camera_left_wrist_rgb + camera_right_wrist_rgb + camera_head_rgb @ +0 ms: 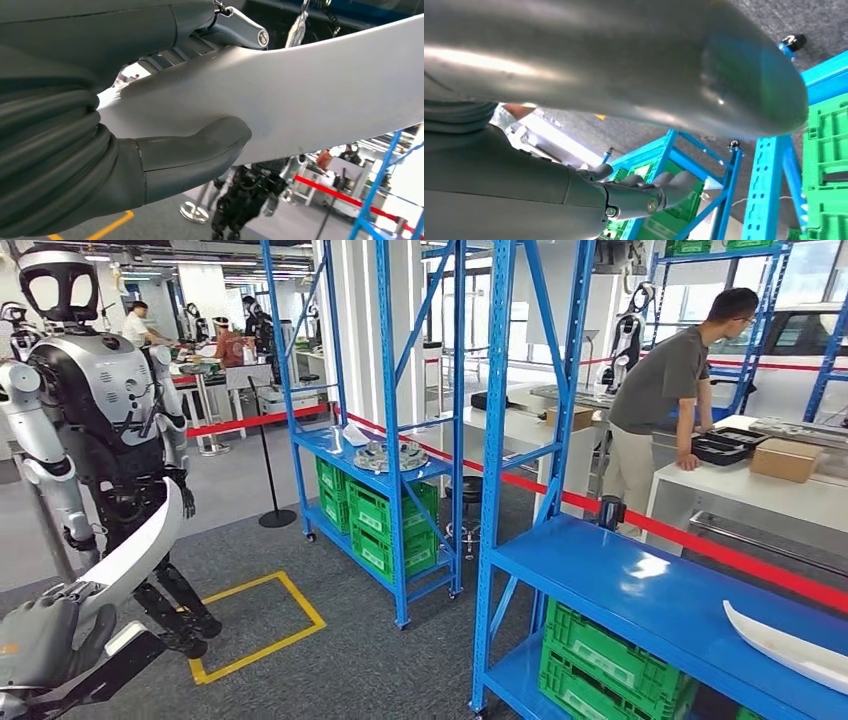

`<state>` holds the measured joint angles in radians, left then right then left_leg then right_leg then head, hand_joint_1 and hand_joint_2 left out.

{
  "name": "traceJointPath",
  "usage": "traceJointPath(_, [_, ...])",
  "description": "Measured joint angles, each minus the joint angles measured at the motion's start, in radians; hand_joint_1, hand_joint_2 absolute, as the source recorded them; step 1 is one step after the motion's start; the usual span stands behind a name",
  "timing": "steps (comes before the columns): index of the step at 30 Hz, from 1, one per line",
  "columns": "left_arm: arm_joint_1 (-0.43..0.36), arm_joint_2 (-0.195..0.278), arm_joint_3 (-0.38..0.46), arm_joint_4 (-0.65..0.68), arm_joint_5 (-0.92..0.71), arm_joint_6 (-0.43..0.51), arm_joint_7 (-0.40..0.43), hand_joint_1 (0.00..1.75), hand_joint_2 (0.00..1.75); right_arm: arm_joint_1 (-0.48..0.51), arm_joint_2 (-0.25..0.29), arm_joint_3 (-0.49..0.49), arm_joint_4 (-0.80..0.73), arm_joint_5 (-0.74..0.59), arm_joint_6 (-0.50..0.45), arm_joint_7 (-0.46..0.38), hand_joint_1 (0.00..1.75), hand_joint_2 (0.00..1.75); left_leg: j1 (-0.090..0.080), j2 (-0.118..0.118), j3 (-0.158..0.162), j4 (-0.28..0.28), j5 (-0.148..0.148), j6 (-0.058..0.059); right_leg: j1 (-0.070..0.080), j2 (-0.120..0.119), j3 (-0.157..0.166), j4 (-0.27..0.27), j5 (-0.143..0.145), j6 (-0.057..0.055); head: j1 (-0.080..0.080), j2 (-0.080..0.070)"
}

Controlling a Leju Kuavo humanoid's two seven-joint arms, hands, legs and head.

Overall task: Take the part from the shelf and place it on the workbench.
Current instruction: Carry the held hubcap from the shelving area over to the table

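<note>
Across the workshop floor stand two blue shelf racks: the near rack (pixel 640 590) at the right of the head view, and the far rack (pixel 385 475) behind it. Green crates (pixel 600 665) sit on the near rack's bottom level, and more green crates (pixel 385 525) fill the far rack's lower levels. A second white curved panel (pixel 790 648) lies on the near rack's blue shelf, at its right end. Another humanoid robot (pixel 95 420) stands at the left, beside a yellow square (pixel 255 625) taped on the grey carpet. A person (pixel 665 400) leans over a white workbench (pixel 760 495) beyond a red barrier tape (pixel 700 545), well apart from the robot.

At the lower left of the head view, the left hand (pixel 45 640) grips the part (pixel 135 555), a long white curved panel that rises tilted up from the hand. Up close, the thumb (pixel 200 155) presses on the panel's pale face and darker fingers (pixel 235 32) wrap its far edge. The right hand (pixel 639 192) hangs near the rack, its fingers loosely extended and apart, holding nothing.
</note>
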<state>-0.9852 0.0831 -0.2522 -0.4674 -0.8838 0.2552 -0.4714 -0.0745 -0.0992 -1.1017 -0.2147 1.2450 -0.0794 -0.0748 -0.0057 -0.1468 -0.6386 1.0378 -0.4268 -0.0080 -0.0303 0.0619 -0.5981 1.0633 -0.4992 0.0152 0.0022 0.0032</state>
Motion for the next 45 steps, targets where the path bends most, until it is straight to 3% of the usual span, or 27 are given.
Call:
traceJointPath(1, [0.000,0.001,0.000,-0.001,0.000,-0.001,0.002,1.57,1.75,-0.002,0.000,0.000,0.000,-0.001,-0.001,0.002,0.00,0.00,0.001,-0.012,-0.003,-0.004,0.004,-0.007,0.001,-0.014,0.001,0.000,0.002,-0.008,0.000,0.000])
traceJointPath(2, [0.001,0.004,0.000,-0.002,-0.001,-0.001,0.004,1.57,1.75,-0.005,-0.001,0.000,0.000,-0.002,-0.001,0.005,0.00,0.00,0.000,-0.002,-0.007,-0.002,0.004,-0.012,0.001,-0.026,0.004,-0.003,0.005,-0.017,-0.001,0.000])
traceJointPath(3, [0.001,0.006,0.000,-0.003,-0.002,-0.001,0.007,1.57,1.75,-0.007,-0.002,0.000,0.000,-0.003,-0.001,0.008,0.00,0.00,-0.002,0.024,-0.016,0.012,-0.005,-0.016,0.002,-0.037,0.006,-0.006,0.008,-0.025,-0.003,0.000])
traceJointPath(5, [0.001,0.005,0.000,-0.007,-0.005,-0.001,0.013,1.57,1.75,-0.006,-0.003,0.000,0.000,-0.004,-0.001,0.013,0.00,0.00,-0.005,0.101,-0.059,0.099,-0.052,-0.020,0.005,-0.059,0.008,-0.011,0.010,-0.036,-0.007,0.000])
traceJointPath(6, [0.002,0.003,0.000,-0.009,-0.007,-0.002,0.017,1.57,1.75,-0.004,-0.003,0.000,0.000,-0.004,-0.001,0.016,0.00,0.00,-0.004,0.125,-0.091,0.169,-0.084,-0.022,0.008,-0.071,0.008,-0.012,0.009,-0.039,-0.008,0.000])
traceJointPath(8, [0.005,-0.001,0.000,-0.011,-0.011,-0.005,0.024,1.57,1.75,0.000,-0.002,0.000,0.000,-0.005,0.001,0.021,0.00,0.00,-0.001,0.141,-0.143,0.278,-0.120,-0.022,0.014,-0.098,0.009,-0.011,0.007,-0.043,-0.008,0.000])
traceJointPath(9, [0.007,-0.002,0.000,-0.012,-0.012,-0.007,0.027,1.57,1.75,0.000,-0.002,0.000,0.000,-0.006,0.003,0.023,0.00,0.00,-0.001,0.142,-0.143,0.282,-0.111,-0.019,0.016,-0.111,0.010,-0.011,0.005,-0.044,-0.008,0.000])
traceJointPath(11, [0.007,-0.004,0.000,-0.019,-0.016,-0.011,0.030,1.57,1.75,0.000,0.000,0.000,0.000,-0.008,0.004,0.026,0.00,0.00,-0.007,0.159,-0.082,0.171,-0.050,-0.007,0.019,-0.136,0.016,-0.011,0.000,-0.046,-0.008,0.000])
traceJointPath(12, [0.005,-0.006,0.000,-0.024,-0.018,-0.011,0.031,1.57,1.75,0.000,0.001,0.000,0.000,-0.008,0.005,0.026,0.00,0.00,-0.016,0.185,-0.041,0.097,-0.027,0.001,0.021,-0.149,0.020,-0.011,-0.003,-0.045,-0.008,0.000])
traceJointPath(14, [-0.001,-0.011,0.000,-0.033,-0.021,-0.011,0.034,1.57,1.75,0.000,0.004,0.000,0.000,-0.009,0.004,0.026,0.00,0.00,-0.030,0.220,0.008,0.004,-0.008,0.015,0.023,-0.172,0.025,-0.013,-0.008,-0.040,-0.008,0.000])
traceJointPath(15, [-0.003,-0.014,0.000,-0.035,-0.022,-0.011,0.036,1.57,1.75,0.000,0.007,0.000,0.000,-0.010,0.004,0.026,0.00,0.00,-0.036,0.222,0.013,-0.007,-0.011,0.020,0.023,-0.185,0.027,-0.014,-0.010,-0.035,-0.007,0.000])
traceJointPath(17, [-0.005,-0.017,0.000,-0.039,-0.024,-0.011,0.037,1.57,1.75,-0.003,0.012,0.000,0.000,-0.011,0.003,0.023,0.00,0.00,-0.034,0.192,0.017,-0.018,-0.004,0.029,0.022,-0.199,0.034,-0.017,-0.014,-0.025,-0.006,0.000])
traceJointPath(19, [-0.010,-0.021,0.000,-0.041,-0.025,-0.011,0.038,1.57,1.75,-0.005,0.016,-0.001,0.000,-0.014,0.001,0.019,0.00,0.00,-0.026,0.167,0.025,-0.032,0.004,0.038,0.018,-0.147,0.023,0.013,-0.037,-0.016,-0.005,0.000])
traceJointPath(21, [-0.013,-0.030,0.000,-0.042,-0.026,-0.011,0.038,1.57,1.75,-0.001,0.016,-0.002,0.000,-0.016,-0.001,0.018,0.00,0.00,-0.020,0.143,0.028,-0.037,0.008,0.043,0.015,-0.078,-0.030,0.123,-0.091,-0.010,-0.003,0.000])
traceJointPath(23, [-0.008,-0.039,0.000,-0.041,-0.027,-0.012,0.038,1.57,1.75,0.004,0.017,-0.005,0.000,-0.017,-0.001,0.020,0.00,0.00,-0.017,0.114,0.027,-0.035,0.008,0.044,0.013,-0.063,-0.096,0.241,-0.128,-0.005,0.000,0.000])
traceJointPath(24, [-0.006,-0.041,0.000,-0.039,-0.028,-0.013,0.038,1.57,1.75,0.005,0.017,-0.006,0.000,-0.017,0.002,0.021,0.00,0.00,-0.016,0.098,0.027,-0.033,0.007,0.043,0.012,-0.062,-0.110,0.258,-0.120,-0.002,0.000,0.000])
traceJointPath(26, [-0.007,-0.044,0.000,-0.037,-0.029,-0.016,0.038,1.57,1.75,0.004,0.018,-0.007,0.000,-0.017,0.007,0.026,0.00,0.00,-0.011,0.069,0.026,-0.023,0.003,0.037,0.004,-0.053,-0.078,0.170,-0.051,0.004,0.001,0.000])
traceJointPath(28, [-0.015,-0.047,0.000,-0.035,-0.031,-0.017,0.038,1.57,1.75,0.005,0.018,-0.010,0.000,-0.018,0.010,0.031,0.00,0.00,-0.006,0.041,0.019,-0.006,-0.004,0.023,-0.004,-0.016,-0.022,0.046,0.000,0.013,0.001,0.000])
traceJointPath(30, [-0.021,-0.050,0.000,-0.035,-0.032,-0.018,0.038,1.57,1.75,0.005,0.019,-0.015,0.001,-0.020,0.013,0.035,0.00,0.00,-0.003,0.016,0.008,0.002,-0.004,0.008,-0.004,0.000,-0.002,0.001,0.006,0.008,0.000,0.000])
traceJointPath(32, [-0.022,-0.048,0.000,-0.033,-0.033,-0.019,0.038,1.57,1.75,0.002,0.021,-0.017,0.001,-0.021,0.018,0.036,0.00,0.00,-0.002,0.003,0.000,0.001,0.000,-0.004,0.000,-0.025,-0.001,-0.002,0.011,-0.007,0.000,0.000])
traceJointPath(34, [-0.024,-0.045,0.000,-0.030,-0.034,-0.020,0.038,1.57,1.75,-0.001,0.021,-0.018,0.001,-0.022,0.024,0.034,0.00,0.00,-0.005,0.050,-0.019,0.034,-0.019,-0.013,0.001,-0.046,0.001,-0.007,0.015,-0.023,-0.004,0.000])
traceJointPath(36, [-0.025,-0.047,0.000,-0.027,-0.035,-0.021,0.037,1.57,1.75,0.002,0.022,-0.020,0.001,-0.022,0.029,0.032,0.00,0.00,-0.007,0.119,-0.069,0.141,-0.075,-0.019,0.005,-0.067,0.002,-0.010,0.016,-0.033,-0.008,0.000])
traceJointPath(38, [-0.022,-0.050,0.000,-0.024,-0.035,-0.021,0.037,1.57,1.75,0.005,0.022,-0.022,0.001,-0.021,0.033,0.028,0.00,0.00,-0.003,0.139,-0.125,0.263,-0.124,-0.021,0.010,-0.092,0.002,-0.010,0.014,-0.038,-0.008,0.000])
traceJointPath(39, [-0.019,-0.050,0.000,-0.021,-0.035,-0.021,0.037,1.57,1.75,0.006,0.022,-0.023,0.001,-0.021,0.034,0.027,0.00,0.00,-0.003,0.141,-0.136,0.286,-0.125,-0.020,0.012,-0.104,0.003,-0.010,0.013,-0.039,-0.009,0.000])
traceJointPath(41, [-0.018,-0.050,0.000,-0.019,-0.035,-0.021,0.037,1.57,1.75,0.006,0.023,-0.023,0.001,-0.021,0.036,0.024,0.00,0.00,-0.005,0.148,-0.098,0.214,-0.077,-0.012,0.015,-0.130,0.007,-0.010,0.009,-0.041,-0.009,0.000])
traceJointPath(43, [-0.024,-0.051,0.000,-0.019,-0.035,-0.022,0.036,1.57,1.75,0.005,0.025,-0.023,0.001,-0.021,0.036,0.021,0.00,0.00,-0.020,0.197,-0.022,0.070,-0.025,0.004,0.019,-0.154,0.014,-0.010,0.003,-0.039,-0.009,0.000])
traceJointPath(45, [-0.035,-0.055,0.000,-0.018,-0.037,-0.024,0.035,1.57,1.75,0.005,0.027,-0.023,0.001,-0.022,0.036,0.020,0.00,0.00,-0.034,0.232,0.014,-0.001,-0.012,0.019,0.022,-0.178,0.019,-0.011,-0.001,-0.031,-0.008,0.000])
